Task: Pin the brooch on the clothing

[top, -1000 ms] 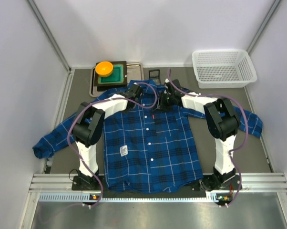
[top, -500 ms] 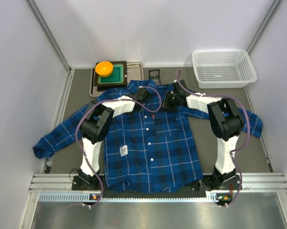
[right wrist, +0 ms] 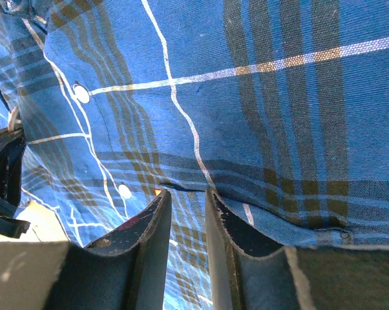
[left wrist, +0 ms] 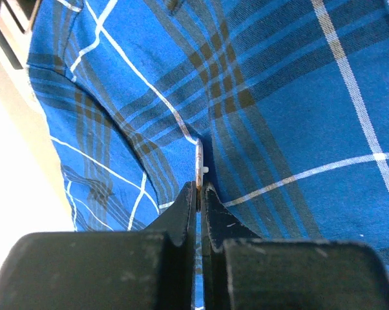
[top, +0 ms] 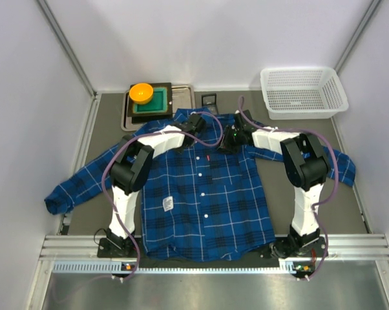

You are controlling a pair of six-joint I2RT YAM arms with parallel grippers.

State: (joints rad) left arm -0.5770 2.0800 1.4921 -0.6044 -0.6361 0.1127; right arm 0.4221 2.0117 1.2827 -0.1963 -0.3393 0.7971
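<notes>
The clothing [top: 201, 187], a blue plaid shirt, lies flat on the table with its collar at the far end. My left gripper [top: 198, 123] is at the collar, shut on the brooch [left wrist: 198, 161]. The brooch is a thin dull disc seen edge-on, sticking out past the fingertips [left wrist: 189, 194] against the cloth. My right gripper [top: 228, 139] is low over the chest of the clothing [right wrist: 278, 97], its jaws a narrow gap apart [right wrist: 187, 192]. A fold of cloth lies beyond its right finger [right wrist: 233, 226], and plaid shows through the gap.
An orange dish [top: 141, 92] sits on a green block [top: 158, 101] on a metal tray [top: 185, 93] at the back left. A white basket [top: 303, 92] stands at the back right. A small black frame [top: 209, 99] lies behind the collar. White walls close in both sides.
My left gripper has moved right along the collar with the brooch. My right gripper has shifted slightly toward the far right, and its jaws have drawn closer together.
</notes>
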